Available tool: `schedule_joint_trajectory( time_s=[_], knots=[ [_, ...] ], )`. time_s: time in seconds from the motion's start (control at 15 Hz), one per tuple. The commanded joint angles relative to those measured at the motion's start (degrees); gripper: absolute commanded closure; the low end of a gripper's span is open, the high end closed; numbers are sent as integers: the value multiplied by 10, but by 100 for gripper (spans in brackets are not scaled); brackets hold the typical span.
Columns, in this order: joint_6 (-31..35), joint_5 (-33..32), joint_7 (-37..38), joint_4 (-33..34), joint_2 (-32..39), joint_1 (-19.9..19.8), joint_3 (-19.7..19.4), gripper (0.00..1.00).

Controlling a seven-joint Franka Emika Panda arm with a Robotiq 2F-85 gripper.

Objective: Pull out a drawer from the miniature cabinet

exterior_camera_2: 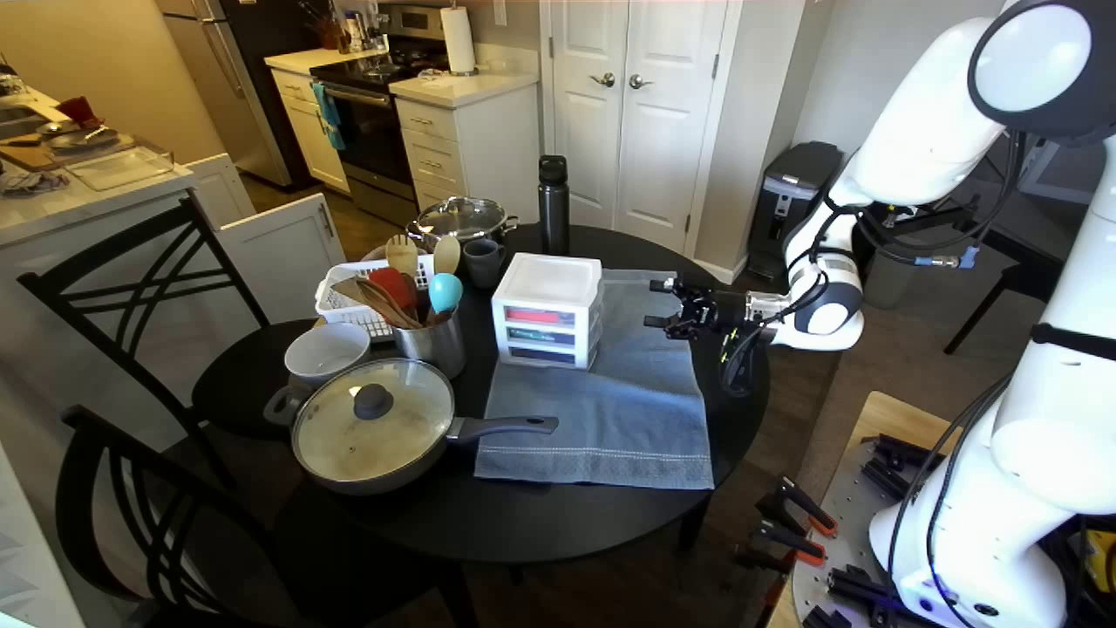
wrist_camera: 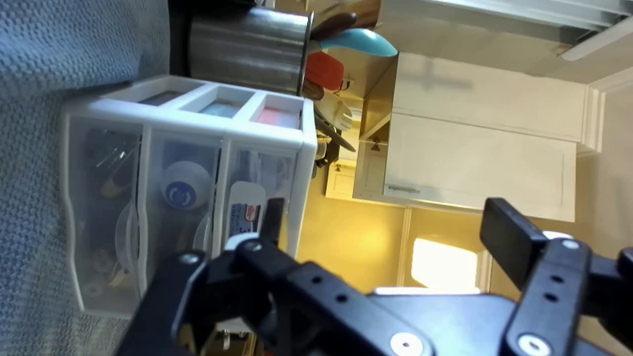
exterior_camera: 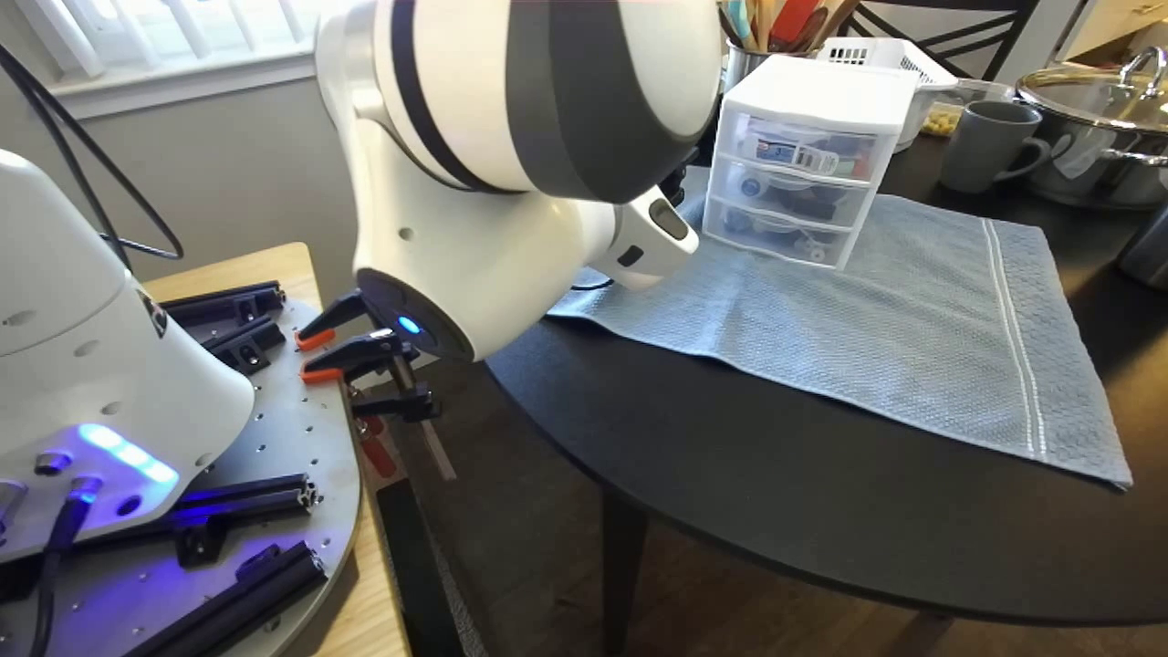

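Here, the drawer (wrist_camera: 101,212) is seated as the middle of three in the miniature cabinet (exterior_camera: 794,172), above the grey-blue towel (exterior_camera: 894,319) spread on the dark table (exterior_camera: 730,438). Its clear front appears flush with the bottom drawer and the top drawer (wrist_camera: 252,173); no pulling out is judged to have been done. Small items are seen through the plastic, too hazy to be named. The gripper (exterior_camera_2: 659,303) is held level before the cabinet, its fingers (exterior_camera_2: 656,322) set apart one above the other, with nothing gripped and no contact made. The drawer is expected to be light, thin-walled and fairly stiff, though the front may bow or crack under a hard squeeze, and the smooth plastic is likely to be slippery. A hold is best taken at the wavy edge bordering the front, near the middle of its width, so that the pull is kept straight; from a corner, the tray could be skewed and jammed. Whether that edge projects enough to be pinched cannot be told. A lowering is judged to be called for, since the fingers seem to be set at about the level of the top drawer; with the bottom drawer so close beneath, its edge could be caught by the lower finger. As the cabinet itself looks light, it may be dragged or tipped; a slow, level pull is advised.
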Motion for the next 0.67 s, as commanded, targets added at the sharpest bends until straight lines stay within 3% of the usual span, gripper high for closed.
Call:
schedule_joint_trajectory(
  time_s=[0.0,0.13,0.33,0.47,0.53,0.6],
  knots=[
    [-76,-132,-1,38,86,-47,-42,0],
    [-105,-215,5,61,121,-71,-67,0],
    [-171,-295,4,139,227,-133,-93,0],
    [-177,-296,3,187,263,-151,-87,0],
    [-154,-282,2,132,214,-141,-96,0],
    [-158,-282,2,150,234,-147,-97,0]
  ],
)
